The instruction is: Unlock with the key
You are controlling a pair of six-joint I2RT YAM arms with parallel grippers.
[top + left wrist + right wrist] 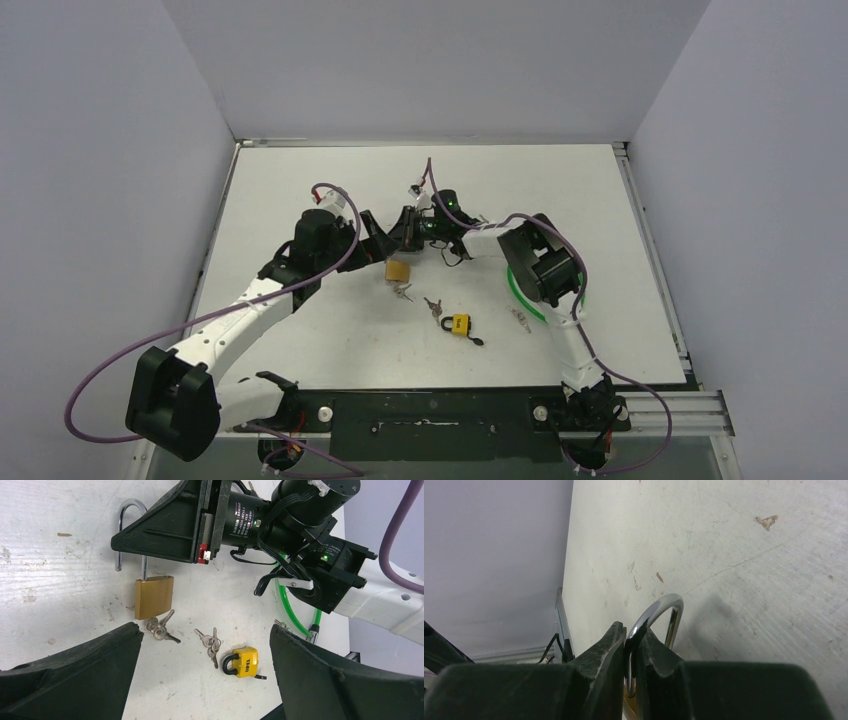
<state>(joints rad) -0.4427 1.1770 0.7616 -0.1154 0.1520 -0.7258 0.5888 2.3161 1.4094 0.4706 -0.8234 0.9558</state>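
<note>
Left jaws wide, right jaws clamping brass padlock (154,596) shackle, one yellow padlock (242,661), two key bunches (160,629)

Right wrist view: the shackle (659,612) top shows. Its legs & the brass padlock (154,597) body are partly hidden behind the right gripper (628,636). Left wrist view: left gripper (204,629) fingers (75,675) cut off by the bottom edge. Top view: keys (432,306) too small to count; tiny item (520,320) nr green cable (520,295) can't be ID'd.
</note>
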